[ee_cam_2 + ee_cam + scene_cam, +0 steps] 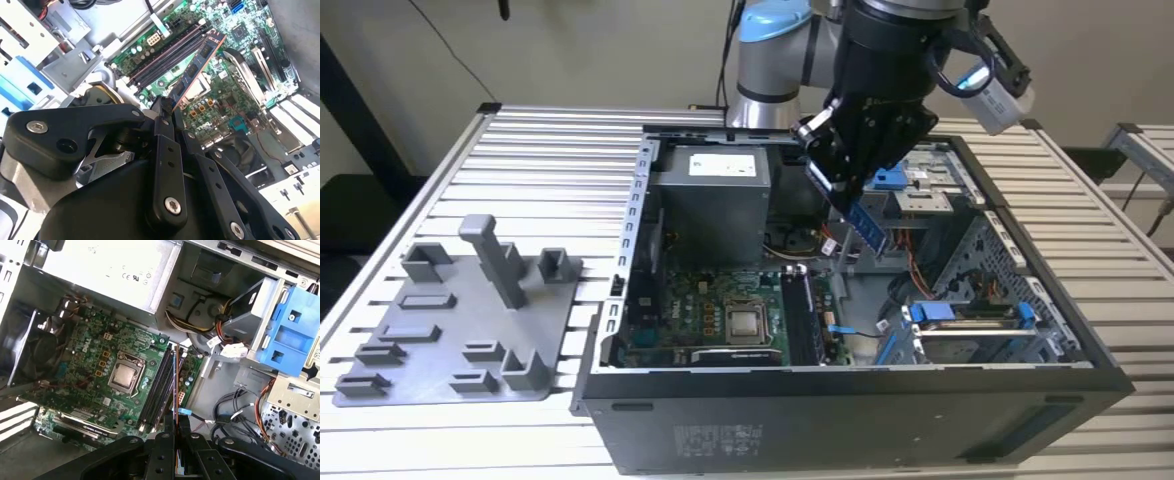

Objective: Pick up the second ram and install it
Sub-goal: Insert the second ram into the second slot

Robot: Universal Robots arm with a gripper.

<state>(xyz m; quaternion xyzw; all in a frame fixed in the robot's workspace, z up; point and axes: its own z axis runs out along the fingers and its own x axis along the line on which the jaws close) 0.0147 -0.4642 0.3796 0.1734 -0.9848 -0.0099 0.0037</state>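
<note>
Obs. 1: the second ram (197,65) is showing as a long, thin, flat stick. Its board is dark, black chips are sitting in a row along its face, and 1 long edge is glinting coppery. In the exterior view it is reading blue (865,225).

Obs. 2: the gripper (167,107) is pinching the stick near its middle, with the fingers pressed against its 2 flat faces. The rest of the stick is jutting out free on both sides of the fingers.

Obs. 3: in the exterior view the gripper (851,170) is hanging at upper centre of the frame. The stick is slanting down toward the exterior view's right, above the open computer case (854,420), and is touching nothing inside.

Obs. 4: in the first wrist view the stick (176,380) is appearing edge-on as a thin line. It is running along the bank of memory slots (159,385) on the motherboard (85,355) and is not seated in any slot.

Count:
- 1 stick in the gripper
- 1 processor socket (124,375) beside the slots
- 1 power supply (100,265)
- 1 fan (30,350)
- 1 blue drive bracket (292,335)
- Slots are lying parallel, and I cannot count them surely.

At lower left of the exterior view, 1 grey fixture plate (447,340) with 1 upright post (500,262) is sitting on the slatted table (560,140), well apart from the gripper.
</note>
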